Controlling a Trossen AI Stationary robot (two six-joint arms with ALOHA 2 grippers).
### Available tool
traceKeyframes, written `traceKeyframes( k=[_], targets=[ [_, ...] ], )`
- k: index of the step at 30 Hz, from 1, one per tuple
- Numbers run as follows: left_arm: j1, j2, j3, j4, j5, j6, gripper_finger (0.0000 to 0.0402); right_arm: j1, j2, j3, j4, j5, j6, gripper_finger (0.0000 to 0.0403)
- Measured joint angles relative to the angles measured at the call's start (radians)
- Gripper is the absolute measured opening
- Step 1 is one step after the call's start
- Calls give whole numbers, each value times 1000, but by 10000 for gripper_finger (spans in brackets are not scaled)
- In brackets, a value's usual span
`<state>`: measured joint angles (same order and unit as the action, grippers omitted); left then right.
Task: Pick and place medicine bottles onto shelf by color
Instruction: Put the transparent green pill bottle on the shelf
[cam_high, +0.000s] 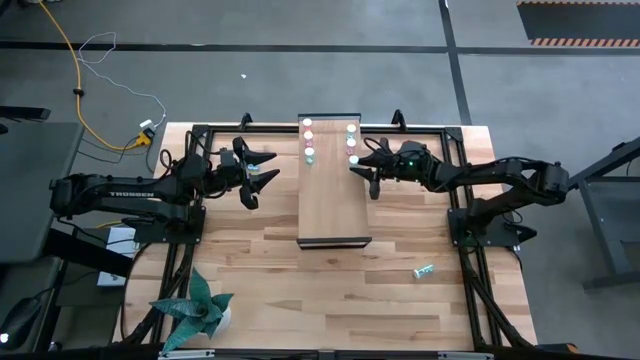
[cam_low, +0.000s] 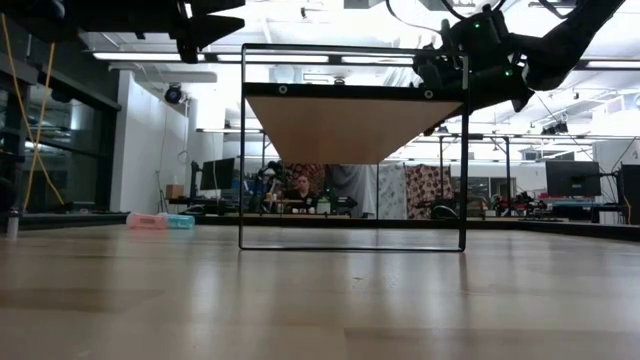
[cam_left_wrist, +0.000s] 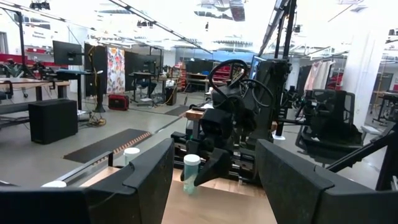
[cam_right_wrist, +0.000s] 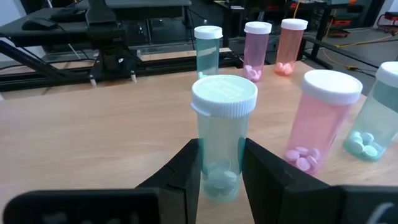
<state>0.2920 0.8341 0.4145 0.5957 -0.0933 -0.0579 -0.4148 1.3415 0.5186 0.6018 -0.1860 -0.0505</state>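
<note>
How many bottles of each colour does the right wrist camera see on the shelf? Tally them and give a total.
Teal bottles: 3
Pink bottles: 2
Orange bottle: 1
Total: 6

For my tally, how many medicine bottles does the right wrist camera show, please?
6: a teal bottle in the right gripper, a pink bottle and another teal beside it, teal, pink and orange ones across the shelf. Others may be unseen.
</note>
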Motion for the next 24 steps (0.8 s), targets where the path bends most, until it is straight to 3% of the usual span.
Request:
traceKeyframes(
  k=[19,24],
  targets=[
    [0,0,0,1,0,1,213,0,1,0,0,-1,-2,90],
    [0,0,0,1,0,1,213,0,1,0,-2,0,2,109]
  ],
)
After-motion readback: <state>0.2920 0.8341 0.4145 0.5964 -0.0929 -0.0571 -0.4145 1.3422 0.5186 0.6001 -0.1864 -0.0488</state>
